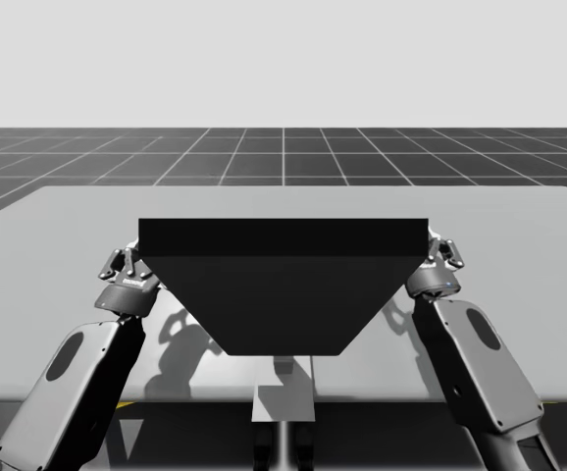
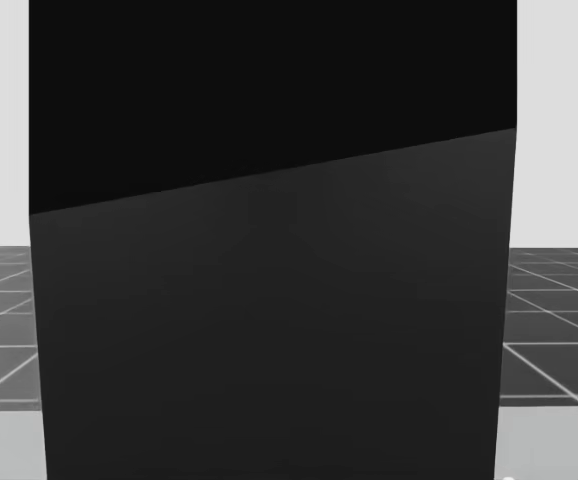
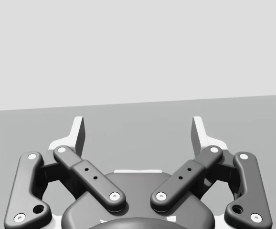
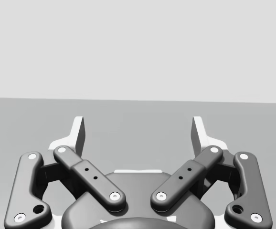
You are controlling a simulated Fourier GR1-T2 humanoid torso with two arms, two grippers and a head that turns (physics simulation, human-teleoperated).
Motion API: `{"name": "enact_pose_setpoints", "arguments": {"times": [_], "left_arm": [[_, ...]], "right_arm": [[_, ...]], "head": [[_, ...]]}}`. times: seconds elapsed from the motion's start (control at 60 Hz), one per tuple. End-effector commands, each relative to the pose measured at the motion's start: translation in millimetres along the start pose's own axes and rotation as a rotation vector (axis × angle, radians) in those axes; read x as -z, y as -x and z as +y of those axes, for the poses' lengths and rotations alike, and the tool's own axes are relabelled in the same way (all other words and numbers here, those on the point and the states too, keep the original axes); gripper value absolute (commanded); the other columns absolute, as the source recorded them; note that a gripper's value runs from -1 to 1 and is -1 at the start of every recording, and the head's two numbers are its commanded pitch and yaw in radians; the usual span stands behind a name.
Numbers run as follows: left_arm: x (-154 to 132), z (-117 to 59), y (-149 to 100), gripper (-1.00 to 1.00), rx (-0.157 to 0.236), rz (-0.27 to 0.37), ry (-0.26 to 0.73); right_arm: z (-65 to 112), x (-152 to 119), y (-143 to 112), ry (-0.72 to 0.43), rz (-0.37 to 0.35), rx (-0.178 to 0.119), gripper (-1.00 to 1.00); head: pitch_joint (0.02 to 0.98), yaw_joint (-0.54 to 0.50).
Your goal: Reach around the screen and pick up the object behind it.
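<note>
Black and flat-faced, the screen [image 1: 283, 285] stands across the middle of the grey desk [image 1: 58, 226]. In the high view its top edge is wide and its near face narrows toward me. From my head camera the screen blocks the middle of the scene, with the dark gridded floor [image 2: 559, 310] showing to either side of it.

My left gripper [image 1: 125, 261] sits just beside the screen's left end, near its top corner, and my left arm [image 1: 73, 388] runs back from there to the near edge of the desk. My right gripper [image 1: 444, 253] sits just beside the screen's right end in the same way, on my right arm [image 1: 480, 363]. I cannot tell whether either gripper touches the screen.

Both wrist cameras show the fingers [image 3: 78, 136] set wide apart with nothing between them, and bare desk surface ahead. So both grippers are spread and hold nothing.

The object [image 1: 283, 211] would lie on the far side of the screen, which hides it from me. I cannot tell what it is or how it lies relative to either gripper. All I can say is that the screen's ends stand between each gripper and the space behind it.
</note>
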Motion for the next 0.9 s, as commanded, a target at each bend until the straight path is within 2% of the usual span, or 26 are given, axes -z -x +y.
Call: {"name": "enact_pose_setpoints", "arguments": {"times": [0.017,0.05,0.067,0.083,0.133,0.15,0.167,0.2,0.217,0.25,0.283,0.317,0.367,0.45,0.533,0.617,0.717,0.833,0.9], "left_arm": [[0,-0.8,1,-1.00,0.007,0.003,0.005],[0,-0.9,1,-1.00,0.007,0.003,0.006],[0,-1.0,1,-1.00,0.008,0.005,0.008],[0,-1.4,1,-1.00,0.006,0.012,0.014],[0,-2.3,3,-1.00,-0.006,0.043,0.036],[-1,-3.7,5,-1.00,-0.007,0.058,0.042],[-1,-4.2,5,-1.00,0.000,0.063,0.046],[-2,-5.5,6,-1.00,0.023,0.081,0.066],[-3,-5.6,6,-1.00,0.023,0.087,0.077],[-7,-7.2,4,-1.00,0.008,0.115,0.111],[-9,-7.9,3,-1.00,0.021,0.123,0.129],[-15,-8.4,-1,-1.00,0.040,0.136,0.169],[-19,-8.4,-4,-1.00,0.046,0.147,0.199],[-33,-5.1,-10,-1.00,0.087,0.175,0.282],[-46,2.3,-13,-1.00,0.115,0.191,0.329],[-57,11.2,-17,-1.00,0.108,0.203,0.386],[-68,25.0,-23,-1.00,0.097,0.210,0.465],[-75,37.5,-29,-1.00,0.107,0.208,0.533],[-77,43.5,-31,-1.00,0.108,0.203,0.590]], "right_arm": [[1.5,-4,1,0.030,-0.034,-0.031,-1.00],[2.1,-4,0,0.021,-0.041,-0.031,-1.00],[2.6,-4,0,0.013,-0.035,-0.021,-1.00],[3.9,-3,1,-0.025,-0.022,0.003,-1.00],[5.6,-2,4,-0.084,0.014,-0.006,-1.00],[6.5,-2,5,-0.099,0.025,-0.020,-1.00],[6.7,-2,5,-0.108,0.029,-0.018,-1.00],[7.9,-2,6,-0.125,0.044,0.007,-1.00],[8.9,-2,6,-0.128,0.046,0.011,-1.00],[12.3,-4,6,-0.154,0.045,-0.010,-1.00],[12.9,-5,6,-0.186,0.035,-0.012,-1.00],[15.0,-9,4,-0.211,0.026,-0.031,-1.00],[15.1,-13,2,-0.248,0.021,-0.048,-1.00],[13.8,-21,-2,-0.332,0.005,-0.054,-1.00],[8.6,-29,-5,-0.390,-0.005,-0.043,-1.00],[0.9,-36,-6,-0.443,-0.022,-0.055,-1.00],[-13.0,-46,-7,-0.572,-0.062,-0.057,-1.00],[-28.1,-52,-6,-0.666,-0.078,-0.064,-1.00],[-34.7,-55,-3,-0.715,-0.098,-0.088,-1.00]], "head": [[0.131,-0.02],[0.131,-0.02],[0.132,-0.02],[0.134,-0.02],[0.138,-0.02],[0.139,-0.02],[0.139,-0.02],[0.141,-0.02],[0.141,-0.02],[0.141,-0.02],[0.142,-0.02],[0.144,-0.02],[0.146,-0.02],[0.151,-0.02],[0.153,-0.02],[0.156,-0.02],[0.158,-0.02],[0.158,-0.02],[0.161,-0.02]]}}
